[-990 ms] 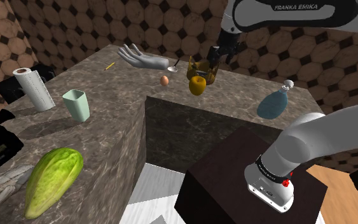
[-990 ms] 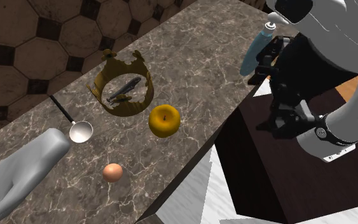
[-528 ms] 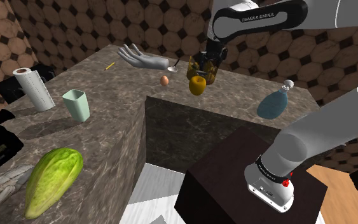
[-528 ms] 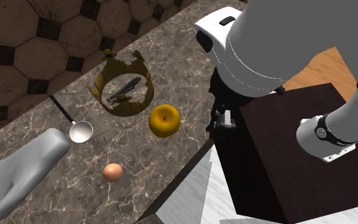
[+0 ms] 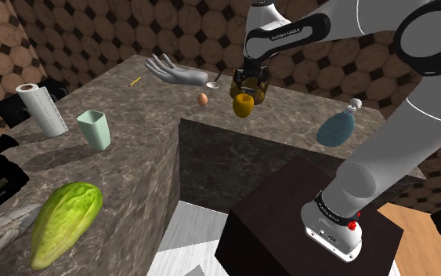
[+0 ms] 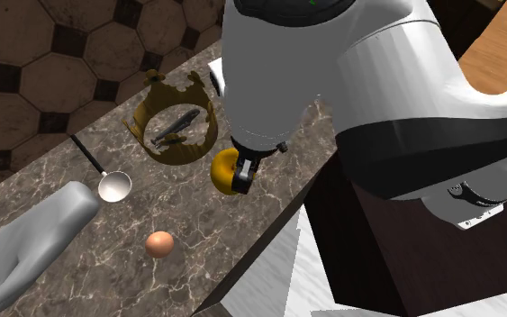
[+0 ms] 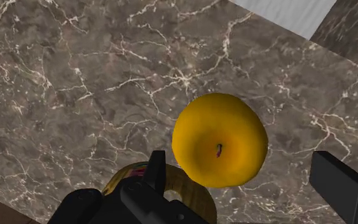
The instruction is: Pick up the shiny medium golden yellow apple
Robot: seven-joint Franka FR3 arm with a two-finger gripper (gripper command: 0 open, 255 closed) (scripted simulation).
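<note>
The shiny golden yellow apple sits on the dark marble counter, close to its front edge. My gripper hangs just above it, fingers pointing down. In the wrist view the gripper is open and the apple lies between the two fingers, nearer one of them and touched by neither. From the second exterior view the white arm covers part of the apple, and one black fingertip shows beside it.
A gold crown with a dark object inside stands right behind the apple. A ladle, an egg and a grey hand model lie nearby. A blue bottle, green cup, paper roll and leafy vegetable stand farther off.
The arm has swung in over the counter from the stand's side, bringing the open gripper down above the apple. The apple and the other objects have not moved.
</note>
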